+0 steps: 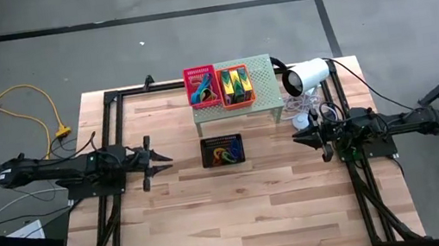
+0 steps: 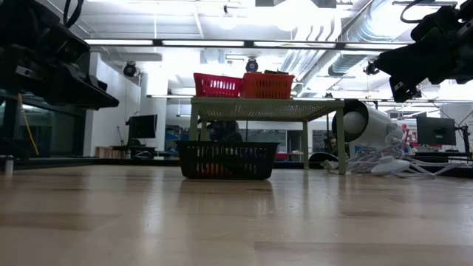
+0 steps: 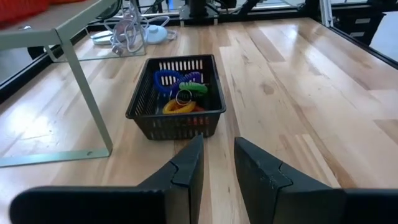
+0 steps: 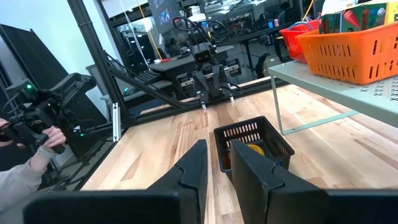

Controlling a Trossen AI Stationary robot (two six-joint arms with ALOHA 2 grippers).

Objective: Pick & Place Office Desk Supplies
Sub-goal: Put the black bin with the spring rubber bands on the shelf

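Two arms sit at opposite sides of a pale wood-plank worktop [image 1: 241, 207] framed in black rails, over grey concrete floor [image 1: 188, 32] crossed by dark lines. Low view: an open room behind, with ceiling strip lights and monitors.

Left gripper [image 1: 164, 158] at the worktop's left side, pointing toward the centre; jaws spread a little, nothing between them. Right gripper [image 1: 298, 137] at the right side, pointing inward; jaws likewise slightly apart and empty.

Three baskets, all slotted plastic:
- black basket [image 1: 222, 151] on the worktop, between the two grippers, just in front of the shelf. It holds coiled loops [image 3: 180, 93]: blue, green, yellow-orange, some red, tangled together; exact count cannot be told
- red basket [image 1: 202, 86] on the shelf top, left end, with blue and orange items inside, too small to identify
- orange basket [image 1: 234, 85] touching the red one on its right, holding yellow-and-green wedge pieces [image 1: 235, 84]; count unclear

Pale green perforated metal shelf [image 1: 259, 69] stands on thin legs at the back centre of the worktop.

One white cylinder-shaped lamp [image 1: 304, 76] lies beside the shelf's right end, white cable bundled below it.

One yellow cable [image 1: 42, 101] runs on the floor at left. Right wrist view: a person's hand [image 4: 46, 140] and grey sleeve beyond the worktop, holding a dark controller
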